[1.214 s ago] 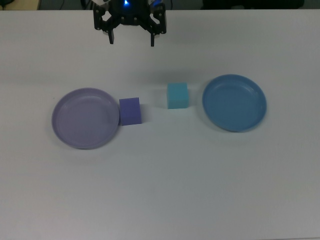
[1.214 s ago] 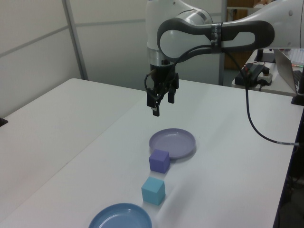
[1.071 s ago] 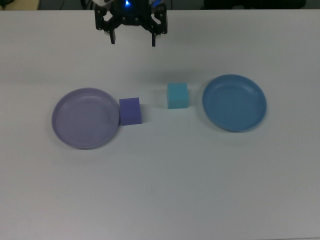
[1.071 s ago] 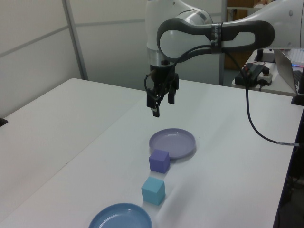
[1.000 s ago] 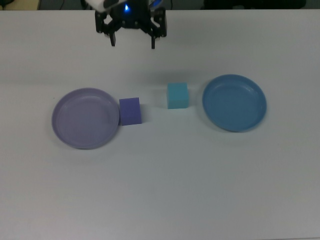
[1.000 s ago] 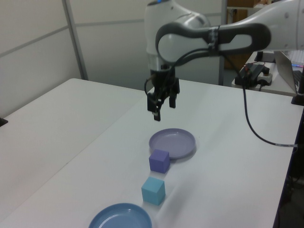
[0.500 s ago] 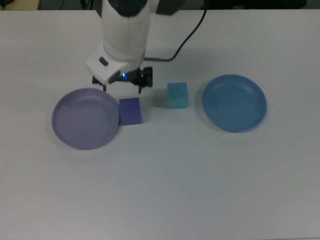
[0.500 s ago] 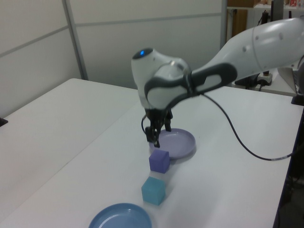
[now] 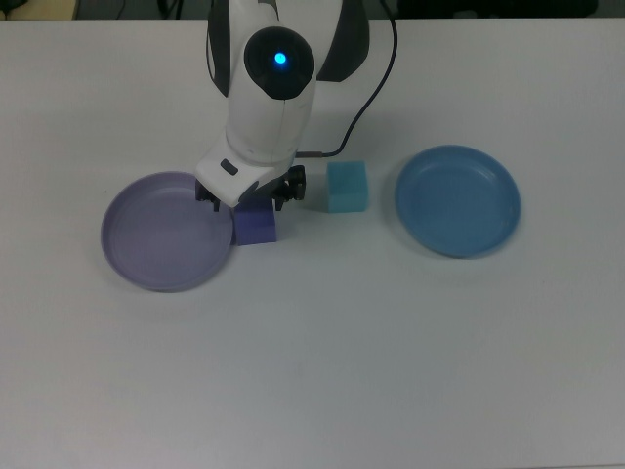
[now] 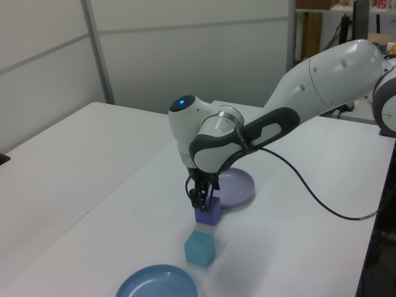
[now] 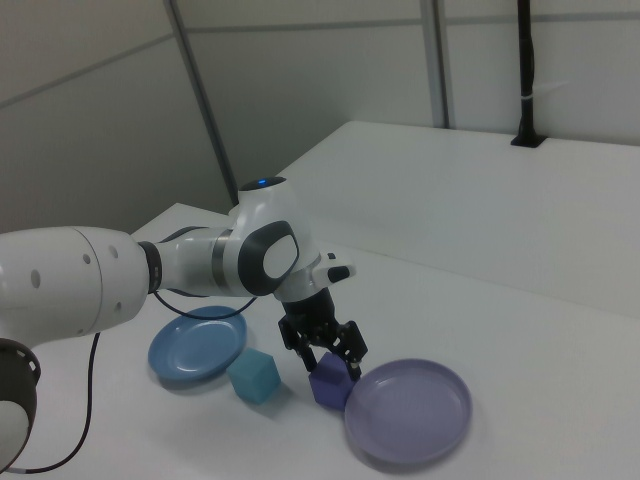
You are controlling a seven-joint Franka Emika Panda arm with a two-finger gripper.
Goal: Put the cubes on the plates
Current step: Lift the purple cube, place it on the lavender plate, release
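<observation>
My gripper point(image 9: 248, 201) has come down over the purple cube point(image 9: 257, 228), which sits on the table right beside the lavender plate point(image 9: 156, 244). In the right view the gripper point(image 11: 327, 362) is open, one finger on each side of the purple cube point(image 11: 328, 385), whose top lies between them. The arm hides the cube's upper part in the top view. The cyan cube point(image 9: 347, 187) rests on the table between the purple cube and the blue plate point(image 9: 457, 200). Both plates hold nothing.
The arm's white body and a black cable point(image 9: 376, 68) reach in from the top view's upper edge. A white table point(image 9: 312, 371) carries everything. A dark post point(image 11: 527, 70) stands at the far table edge in the right view.
The gripper has dropped from above the table, just behind the purple cube, down onto the cube, so its fingers now straddle it. Cubes and plates have not moved.
</observation>
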